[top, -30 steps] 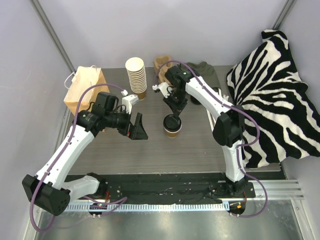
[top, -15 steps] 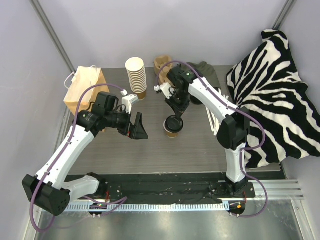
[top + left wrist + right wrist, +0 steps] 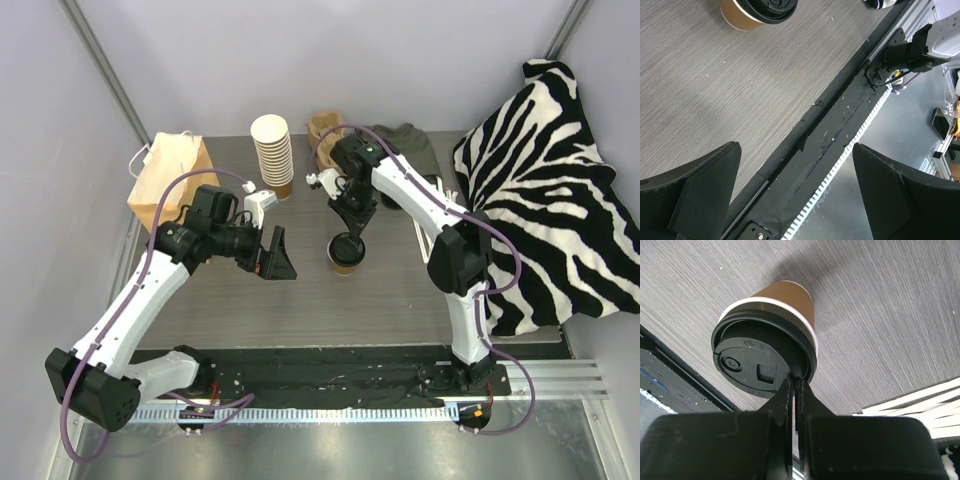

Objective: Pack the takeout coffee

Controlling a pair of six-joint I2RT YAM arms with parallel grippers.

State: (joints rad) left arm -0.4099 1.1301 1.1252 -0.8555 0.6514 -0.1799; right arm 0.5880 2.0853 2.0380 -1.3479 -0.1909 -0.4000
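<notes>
Coffee (image 3: 346,254) stands upright mid-table between the two arms, just below the right gripper (image 3: 352,226). From above, that gripper and its wrist cover part of the black lid (image 3: 757,362), so contact is hard to judge there. The right wrist view is clearer. Both fingers are pressed flat together with nothing between them, and their tips sit at the lid's near rim. Whether they touch it or hang just over it I cannot tell. The cup's base shows beyond its own top in that view. The left wrist view cuts the cup off at the frame's top edge.

The left gripper (image 3: 275,256) hangs well apart from the coffee, to its left, with jaws spread wide and empty. Its fingers (image 3: 705,192) are matte black wedges, cropped at the bottom.

The cup wall is smooth brown paper with a white rim band. The lid is round moulded plastic with a sip slot. The table (image 3: 300,310) is grey with a fine grain. At the back stand a brown paper bag (image 3: 170,180) and a ribbed stack of cups (image 3: 272,155). A zebra cloth (image 3: 550,190) drapes the right side, cut off by the frame. Pale flat strips (image 3: 920,400) lie near the cup; what they are is unclear.
</notes>
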